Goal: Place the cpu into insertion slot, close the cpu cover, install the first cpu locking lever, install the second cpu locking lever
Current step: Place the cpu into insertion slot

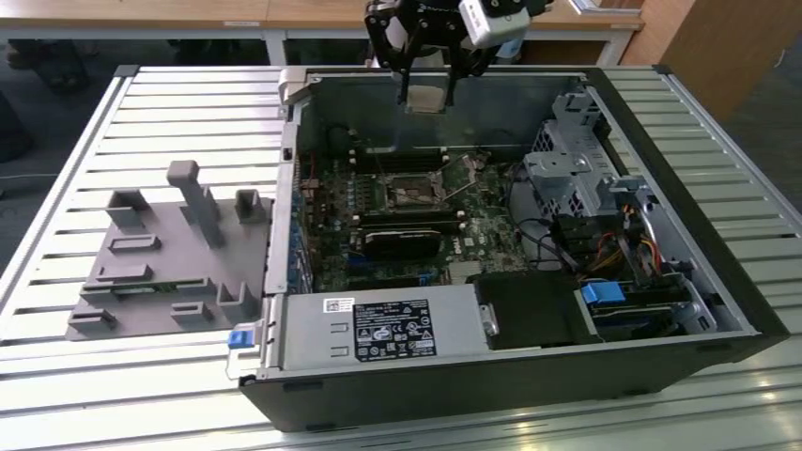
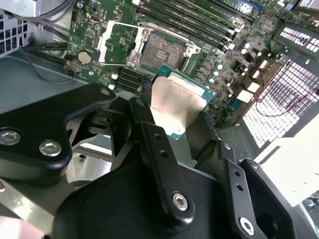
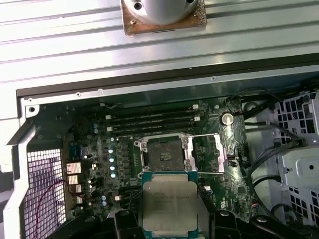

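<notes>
We hold the cpu, a small flat square chip with a dull silver-tan metal top on a green base. It is pinched by two opposite edges between the fingers of the black two-finger gripper, which is closed on it.

We judge it light and stiff but delicate. The metal top can bear a touch, while its underside and the socket's contacts would suffer from a tilted or dropped landing. The edge hold looks right to us, though smooth edges could slip under a weak squeeze.

The arm hangs wrist-down over the far side of the open black computer case, above the green motherboard. The insertion slot, a small square socket with a dark centre and thin silver rim, lies bare, nearer than the chip and apart from it. The cpu cover, a square silver metal frame plate, lies swung open just beside the slot.
</notes>
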Tool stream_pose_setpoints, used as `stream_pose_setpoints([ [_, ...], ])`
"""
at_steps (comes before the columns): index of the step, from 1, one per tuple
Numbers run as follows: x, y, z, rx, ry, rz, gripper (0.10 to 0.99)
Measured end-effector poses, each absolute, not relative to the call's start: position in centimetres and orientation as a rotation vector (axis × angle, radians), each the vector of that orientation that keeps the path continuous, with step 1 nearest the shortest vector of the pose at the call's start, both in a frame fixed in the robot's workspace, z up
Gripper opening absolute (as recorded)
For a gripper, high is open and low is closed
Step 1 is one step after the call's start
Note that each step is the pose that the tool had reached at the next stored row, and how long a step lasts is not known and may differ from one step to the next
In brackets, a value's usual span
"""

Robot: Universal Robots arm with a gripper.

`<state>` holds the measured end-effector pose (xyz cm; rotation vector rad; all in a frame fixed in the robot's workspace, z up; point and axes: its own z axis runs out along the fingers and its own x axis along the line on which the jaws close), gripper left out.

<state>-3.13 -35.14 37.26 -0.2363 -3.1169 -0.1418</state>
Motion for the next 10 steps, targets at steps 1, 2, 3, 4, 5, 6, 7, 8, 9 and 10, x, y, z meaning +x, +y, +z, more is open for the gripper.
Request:
stream_pose_setpoints([
  [1,-3.13,-35.14,37.26,-0.246,-3.116,-0.142,0.525],
  [2,-3.13,-35.14,37.26,-0.259,-3.116,-0.142,0.525],
  [3,-3.13,-35.14,37.25,-0.274,-3.115,-0.142,0.525],
  [4,-3.13,-35.14,37.25,-0.291,-3.114,-0.142,0.525],
  [5,-3.13,-35.14,37.25,-0.307,-3.113,-0.142,0.525],
  [6,-3.13,-35.14,37.24,-0.321,-3.112,-0.142,0.525],
  [7,-3.13,-35.14,37.24,-0.335,-3.111,-0.142,0.525],
  [8,-3.13,-35.14,37.24,-0.349,-3.11,-0.142,0.525],
  [9,-3.13,-35.14,37.23,-0.362,-3.108,-0.143,0.525],
  [10,-3.13,-35.14,37.23,-0.375,-3.107,-0.143,0.525],
])
